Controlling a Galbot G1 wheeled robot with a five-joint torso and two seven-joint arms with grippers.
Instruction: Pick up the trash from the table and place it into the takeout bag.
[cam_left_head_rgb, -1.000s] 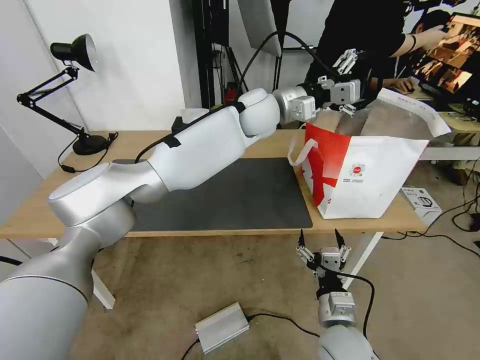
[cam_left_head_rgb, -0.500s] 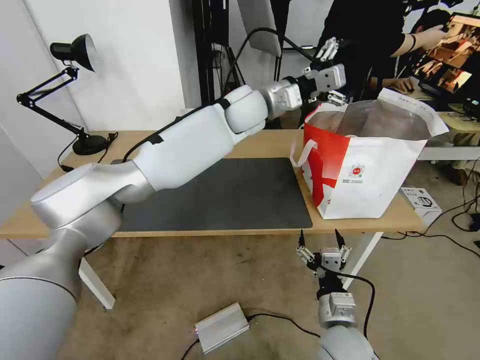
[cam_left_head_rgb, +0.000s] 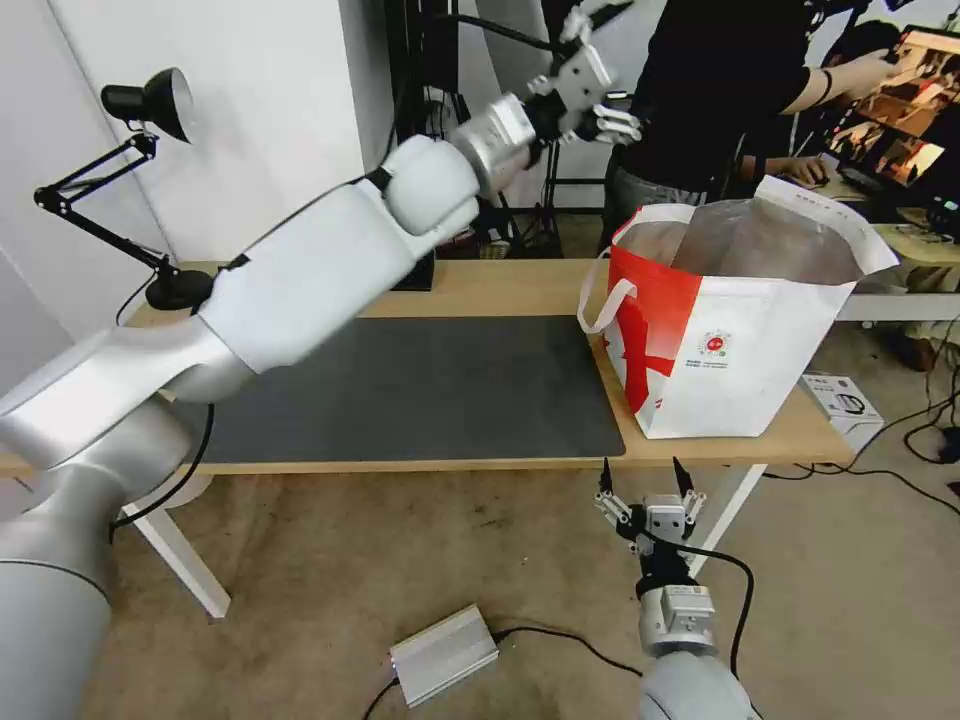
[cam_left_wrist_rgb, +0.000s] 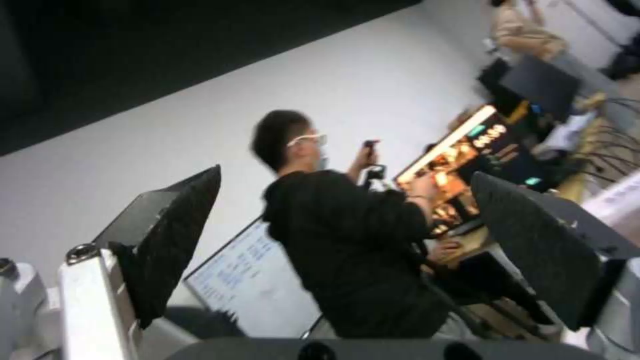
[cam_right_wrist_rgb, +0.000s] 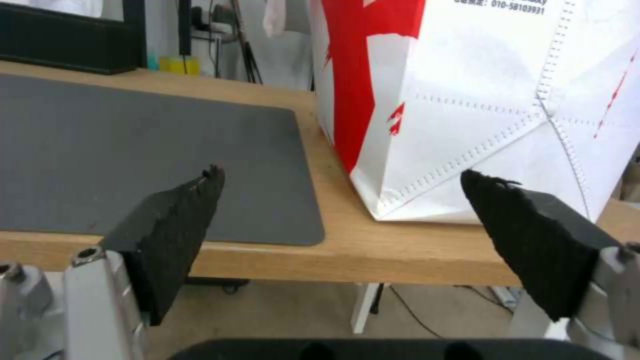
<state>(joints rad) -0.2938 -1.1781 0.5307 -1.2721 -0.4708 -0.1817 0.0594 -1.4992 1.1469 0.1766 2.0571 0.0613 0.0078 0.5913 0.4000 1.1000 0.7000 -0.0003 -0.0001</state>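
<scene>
Left pincer (cam_left_head_rgb: 590, 60) has swung up and away from the takeout bag (cam_left_head_rgb: 735, 355) at the bench (cam_left_head_rgb: 520, 290) end — spread wide, empty — so its drop looks done; right pincer (cam_left_head_rgb: 640, 483) idles released below.

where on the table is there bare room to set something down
The grey mat is bare from the lamp end to the bag. The bag crowds the table's right end, leaving a thin wood strip in front.
</scene>
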